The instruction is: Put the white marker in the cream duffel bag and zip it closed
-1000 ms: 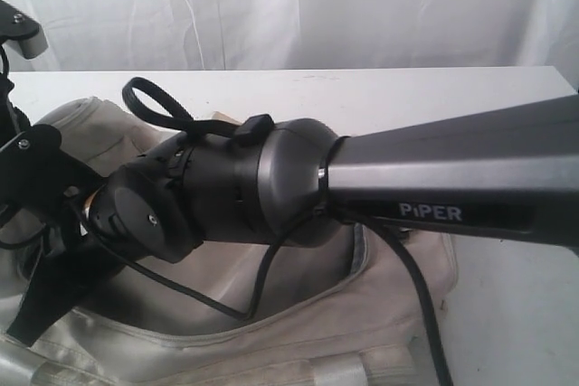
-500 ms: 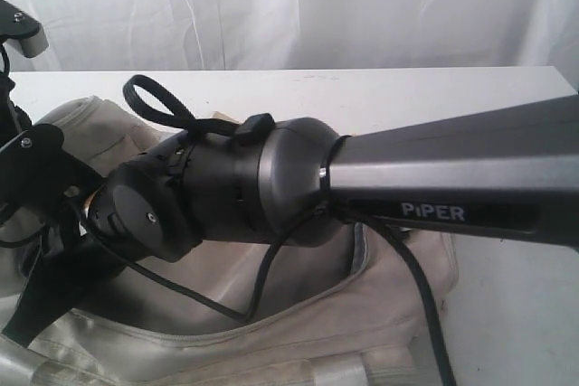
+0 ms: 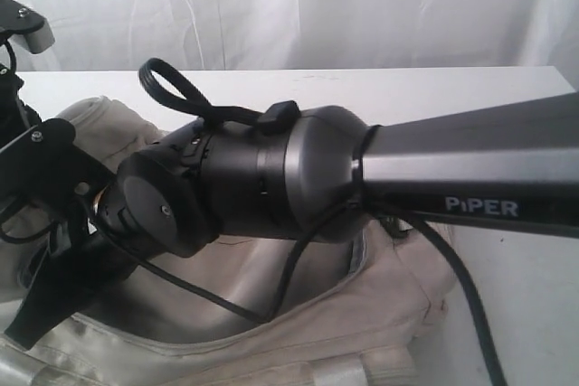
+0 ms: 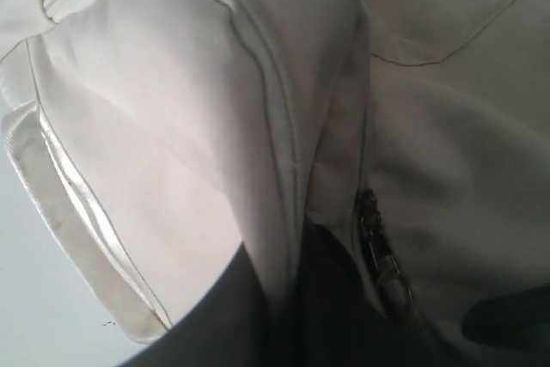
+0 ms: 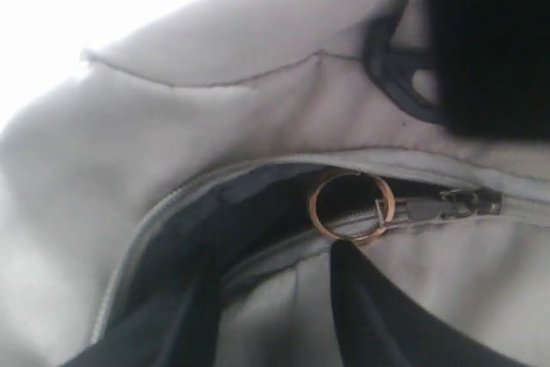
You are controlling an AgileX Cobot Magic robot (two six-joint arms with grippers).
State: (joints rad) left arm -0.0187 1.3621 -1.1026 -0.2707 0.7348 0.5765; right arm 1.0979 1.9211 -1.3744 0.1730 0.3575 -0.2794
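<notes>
The cream duffel bag (image 3: 362,314) lies under both arms. In the left wrist view a fold of its cream fabric (image 4: 172,126) runs down between the two dark fingers of my left gripper (image 4: 284,247), which is shut on it; a grey zipper pull (image 4: 378,247) hangs beside. In the right wrist view the top zipper gapes over dark lining. My right gripper (image 5: 271,255) stands open over the near lip of that gap, one fingertip (image 5: 344,251) touching the brass ring (image 5: 351,204) on the zipper slider (image 5: 455,202). The white marker is out of view.
The right arm's wrist and forearm (image 3: 298,178) cross most of the exterior view and hide the bag's top. The left arm (image 3: 45,223) stands at the left edge. The white table (image 3: 407,88) runs behind to a white curtain (image 3: 317,6). A black strap ring (image 5: 400,75) sits near the zipper's end.
The right arm has shifted to the right in the exterior view. The left arm has barely moved. Both grippers keep their states.
</notes>
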